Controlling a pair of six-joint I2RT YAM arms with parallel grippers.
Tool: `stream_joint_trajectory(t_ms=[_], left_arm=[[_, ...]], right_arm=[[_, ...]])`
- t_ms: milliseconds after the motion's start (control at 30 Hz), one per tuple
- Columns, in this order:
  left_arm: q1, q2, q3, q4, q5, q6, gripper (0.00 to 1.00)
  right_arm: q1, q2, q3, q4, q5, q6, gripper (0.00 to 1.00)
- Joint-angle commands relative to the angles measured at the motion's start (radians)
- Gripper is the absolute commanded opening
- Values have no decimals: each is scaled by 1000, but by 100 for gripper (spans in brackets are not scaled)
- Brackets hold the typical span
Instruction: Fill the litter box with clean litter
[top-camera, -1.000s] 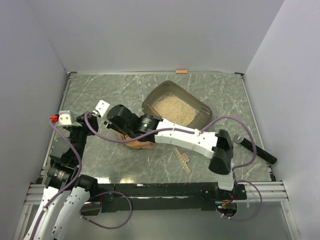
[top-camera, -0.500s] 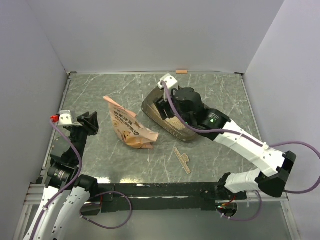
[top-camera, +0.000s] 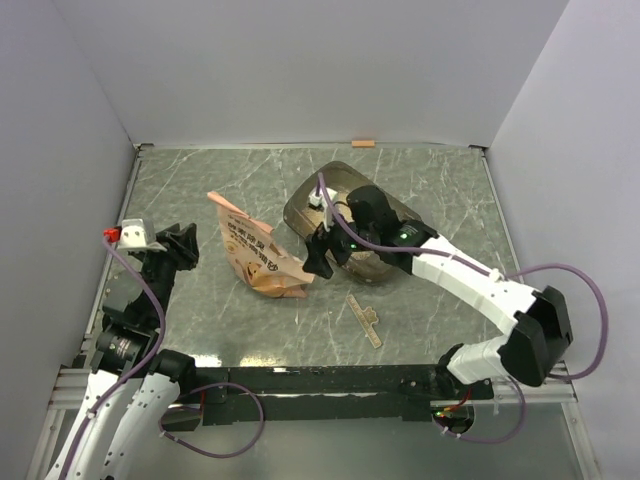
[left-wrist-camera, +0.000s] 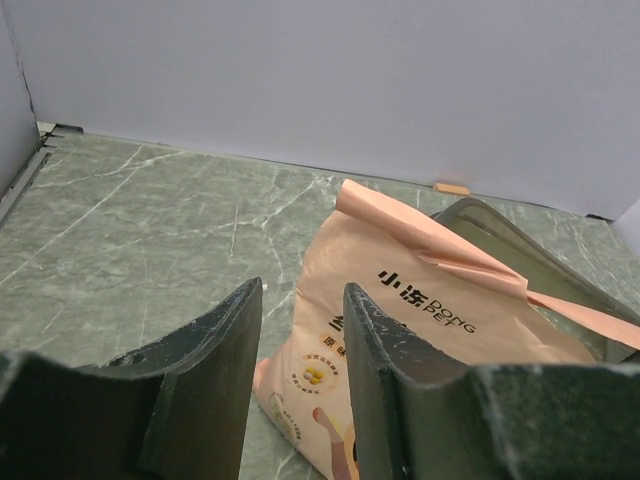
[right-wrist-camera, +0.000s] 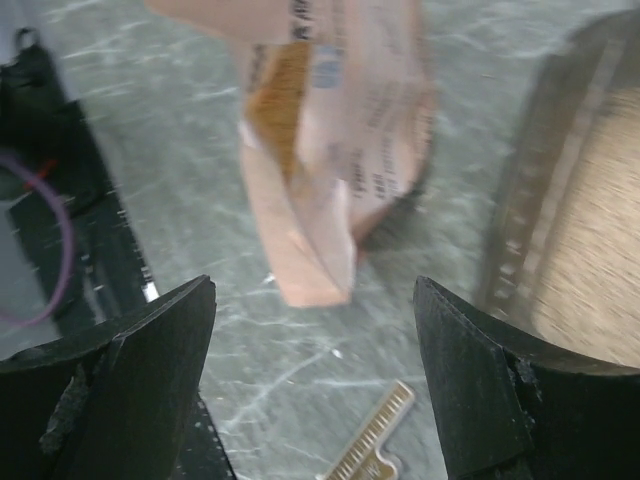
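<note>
The litter box (top-camera: 337, 173) stands right of centre, its near half hidden under my right arm. Pale beige clean litter (right-wrist-camera: 590, 270) fills it inside its dark rim (right-wrist-camera: 520, 230). The crinkled orange-pink bag (top-camera: 262, 258) lies on the table left of the box. My right gripper (top-camera: 320, 252) hovers open above the table between bag and box, nothing between its fingers. In the right wrist view the bag (right-wrist-camera: 330, 150) lies beyond that gripper (right-wrist-camera: 315, 300). My left gripper (top-camera: 185, 245) stands open at the left, apart from the bag (left-wrist-camera: 430, 330) ahead of it (left-wrist-camera: 302, 300).
A tan toothed strip (top-camera: 365, 320) lies on the table near the front, below my right gripper (right-wrist-camera: 370, 445). A small orange tab (top-camera: 363, 143) sits at the foot of the back wall. White walls close in the table on three sides.
My right arm let go of the bag, swung right over the litter box, then came back to its near left edge with its jaws opening wide. The left arm barely moved.
</note>
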Motion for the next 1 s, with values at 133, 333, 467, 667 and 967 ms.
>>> stream_joint_trajectory(t_ms=[133, 333, 467, 667, 967], left_arm=[[0, 21, 19, 18, 12, -1, 44], [0, 27, 19, 21, 14, 1, 44], [0, 31, 20, 19, 15, 2, 44], [0, 37, 22, 19, 17, 2, 44], [-1, 31, 20, 15, 14, 1, 45]], right_arm=[[-20, 185, 93, 57, -209, -85, 87], [-24, 260, 136, 40, -275, -148, 87], [-24, 261, 119, 44, -316, -152, 80], [-17, 230, 107, 31, -338, -145, 41], [111, 133, 123, -8, 60, -175, 0]])
